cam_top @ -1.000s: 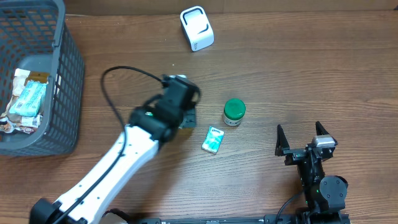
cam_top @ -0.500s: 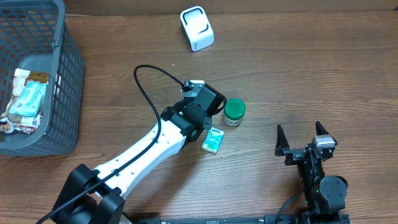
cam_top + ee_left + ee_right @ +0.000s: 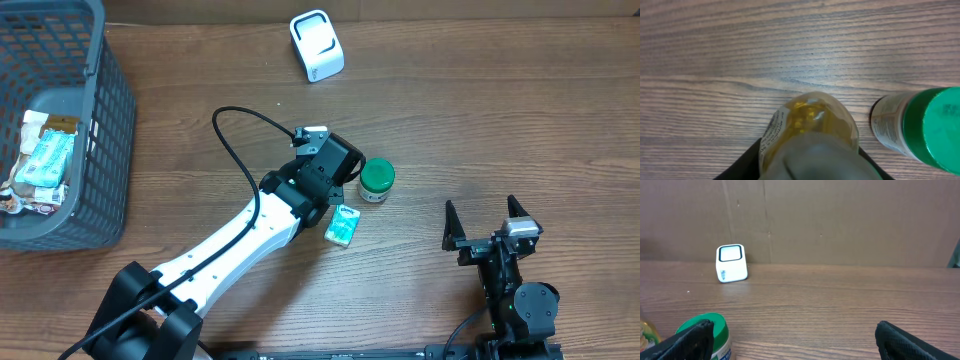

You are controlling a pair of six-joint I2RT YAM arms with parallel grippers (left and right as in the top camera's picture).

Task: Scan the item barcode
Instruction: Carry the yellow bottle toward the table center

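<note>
Only unreadable small print shows on yellow bottle (image 3: pixel 810 125) and green-lidded jar (image 3: pixel 920 127).

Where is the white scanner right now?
In the overhead view the white scanner sits top centre, on its own, well beyond the green-lidded jar and right of the grey basket.

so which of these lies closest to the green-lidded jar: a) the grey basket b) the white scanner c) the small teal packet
c: in the overhead view the teal packet lies on the table just below and left of the green-lidded jar, nearer than either other option.
</note>
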